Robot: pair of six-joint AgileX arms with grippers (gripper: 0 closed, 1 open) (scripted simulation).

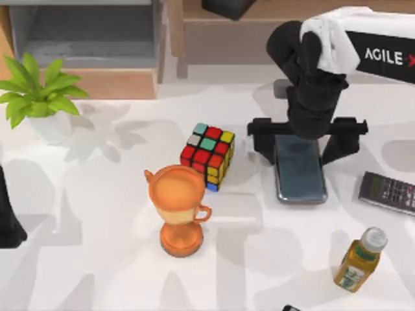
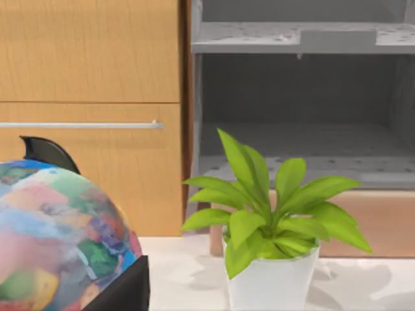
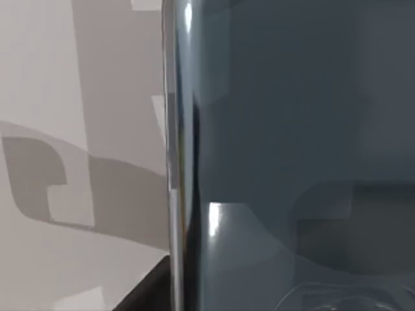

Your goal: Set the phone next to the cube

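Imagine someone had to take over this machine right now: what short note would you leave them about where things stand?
Right gripper: closed on the far end of the phone, fingers against both its sides.
Left arm: parked at the table's left edge.
Phone: lies flat on the table, right of the cube, with a clear gap between them.
Cube: sits mid-table, just behind the orange trophy.
Done: right arm has gripped the phone.
Left: lift the phone, set it down beside the cube, probably on its free right side, and let go.
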